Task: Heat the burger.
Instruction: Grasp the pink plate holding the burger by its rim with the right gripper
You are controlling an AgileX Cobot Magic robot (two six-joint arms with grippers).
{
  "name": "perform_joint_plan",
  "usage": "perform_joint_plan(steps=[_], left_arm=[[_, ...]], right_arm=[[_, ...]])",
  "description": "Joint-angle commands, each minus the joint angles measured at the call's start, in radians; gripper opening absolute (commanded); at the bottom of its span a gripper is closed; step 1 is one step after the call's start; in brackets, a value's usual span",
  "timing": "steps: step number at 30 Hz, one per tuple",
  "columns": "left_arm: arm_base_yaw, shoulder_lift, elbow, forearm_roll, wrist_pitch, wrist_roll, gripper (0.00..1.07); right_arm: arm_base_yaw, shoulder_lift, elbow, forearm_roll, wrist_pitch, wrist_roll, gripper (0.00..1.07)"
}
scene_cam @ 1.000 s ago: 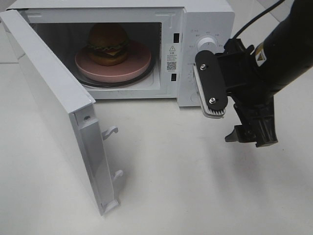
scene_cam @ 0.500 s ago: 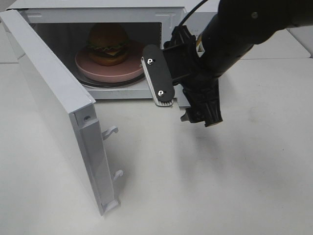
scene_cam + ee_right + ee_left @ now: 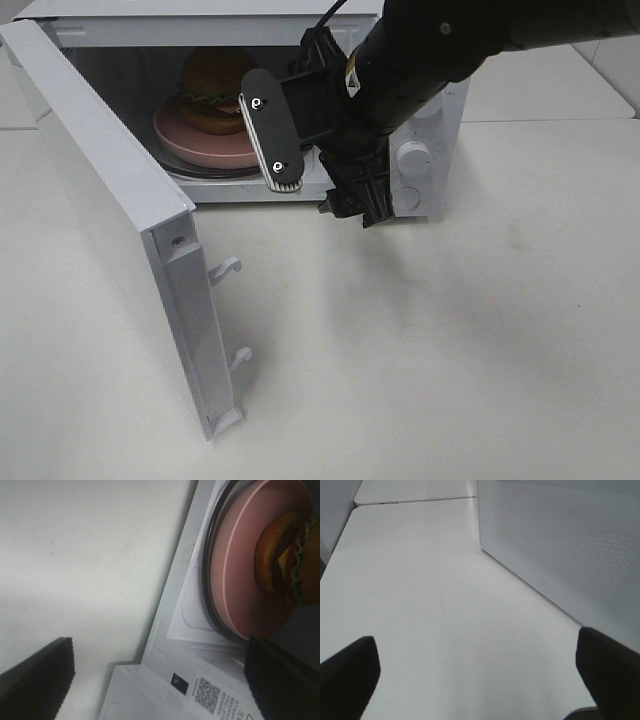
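Observation:
The burger (image 3: pixel 212 82) sits on a round pink plate (image 3: pixel 190 148) inside the open white microwave (image 3: pixel 200 10). My right gripper (image 3: pixel 325 198) hangs open in front of the right part of the oven opening, one flat finger (image 3: pixel 272 130) partly covering the plate's right edge. It holds nothing. In the right wrist view the burger (image 3: pixel 295 565) and plate (image 3: pixel 240 585) lie beyond the open right gripper (image 3: pixel 160 680). In the left wrist view my left gripper (image 3: pixel 477 680) stands open over bare table, beside a white perforated microwave panel (image 3: pixel 560 540).
The microwave door (image 3: pixel 110 200) swings out to the front left, with its latch hooks (image 3: pixel 228 268) pointing right. The right arm covers most of the control panel; one knob (image 3: pixel 412 158) shows. The left arm is outside the exterior high view.
My right arm has swept left and back, from in front of the control panel to the oven opening. Burger, plate and door have not moved.

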Motion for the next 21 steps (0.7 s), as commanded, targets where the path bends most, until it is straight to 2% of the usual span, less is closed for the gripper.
perform_joint_plan(steps=[1, 13, 21], left_arm=[[0.0, -0.004, 0.002, -0.001, -0.015, -0.001, 1.0], [0.0, -0.004, 0.002, -0.001, -0.015, -0.001, 1.0], [0.0, -0.004, 0.002, -0.001, -0.015, 0.0, 1.0]], right_arm=[[0.0, 0.036, -0.042, -0.003, -0.014, -0.027, 0.88], [-0.012, 0.108, -0.101, 0.011, -0.081, -0.102, 0.86], [-0.012, 0.188, -0.178, 0.061, -0.089, -0.175, 0.84]])
